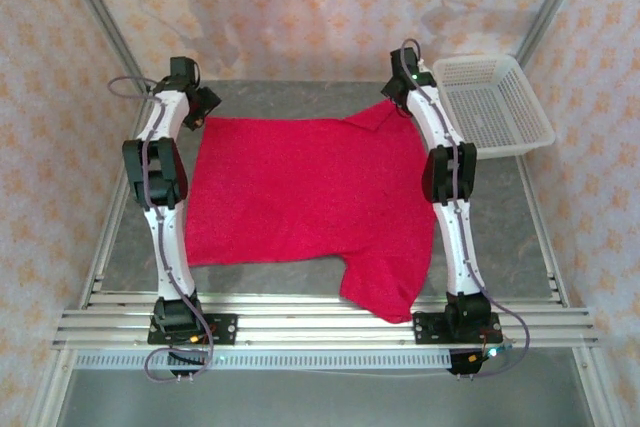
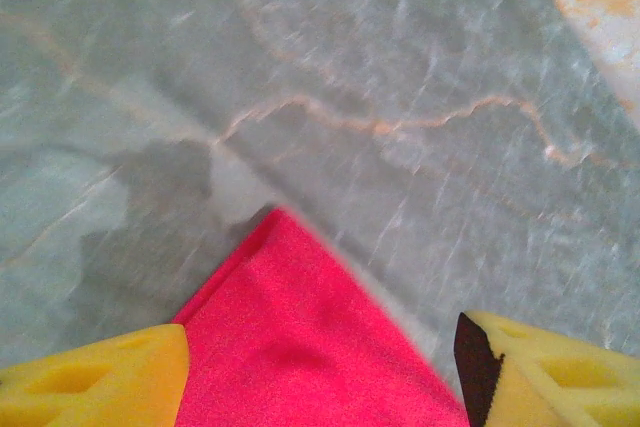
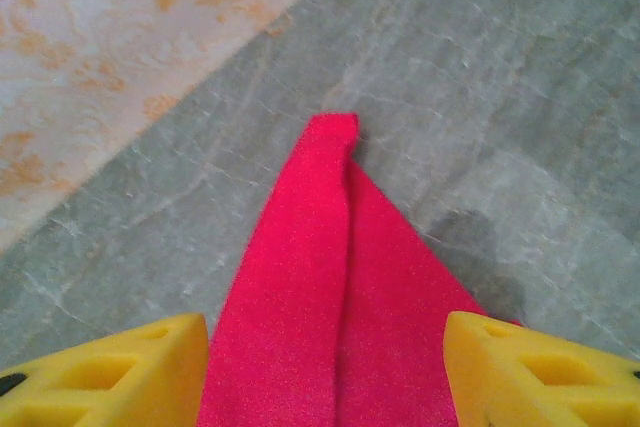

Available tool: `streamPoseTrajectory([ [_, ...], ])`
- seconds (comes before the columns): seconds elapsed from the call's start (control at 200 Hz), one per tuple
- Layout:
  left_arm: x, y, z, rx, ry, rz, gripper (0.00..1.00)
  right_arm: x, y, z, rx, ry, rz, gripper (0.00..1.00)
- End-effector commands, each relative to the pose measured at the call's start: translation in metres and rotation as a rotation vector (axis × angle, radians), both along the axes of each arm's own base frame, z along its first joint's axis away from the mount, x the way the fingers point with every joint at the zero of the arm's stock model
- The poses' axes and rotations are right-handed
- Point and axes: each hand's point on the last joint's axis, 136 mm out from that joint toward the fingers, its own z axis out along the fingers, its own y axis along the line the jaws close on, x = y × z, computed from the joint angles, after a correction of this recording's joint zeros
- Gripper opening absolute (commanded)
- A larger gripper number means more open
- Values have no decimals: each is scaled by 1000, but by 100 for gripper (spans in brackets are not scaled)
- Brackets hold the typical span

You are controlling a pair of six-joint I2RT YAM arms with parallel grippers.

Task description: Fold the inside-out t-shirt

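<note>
The bright red soft cloth t-shirt [image 1: 300,192] lies spread on the grey marbled desk [image 1: 500,217], its length seemingly running left to right. Each far corner sits between open, ungripping jaws: left claw [image 2: 325,332] far-left, right claw [image 3: 325,322] far-right.

T-shirt [image 1: 300,192] edge under right arm [image 1: 455,175]

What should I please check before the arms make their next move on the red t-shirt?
1. Left claw open: ok, a t-shirt corner lies between its fingers.
2. Right claw open: ok, a folded corner lies between its fingers.
3. Whole t-shirt flat on the table: not ok, its near right part lies over the rails.
4. Basket apart from the cloth: ok.
5. Neck tag located: cannot tell.
</note>
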Motion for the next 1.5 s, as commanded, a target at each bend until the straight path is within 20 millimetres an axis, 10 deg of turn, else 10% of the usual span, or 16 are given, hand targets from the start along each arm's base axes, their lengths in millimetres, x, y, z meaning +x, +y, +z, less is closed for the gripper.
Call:
streamPoseTrajectory([
  [0.0, -36, -17, 41, 0, -23, -3, 71, -19, 7, 32, 72, -2, 6, 61],
  [0.315, -106, -97, 30, -111, -57, -115, 69, -53, 69, -14, 244, 102, 84, 55],
  [1.316, -125, -97, 20, -90, -2, -136, 66, -56, 74, -57, 196, 179, 27, 44],
  [1.496, -125, -97, 23, -88, -5, -138, 64, -52, 74, -55, 194, 170, 32, 17],
])
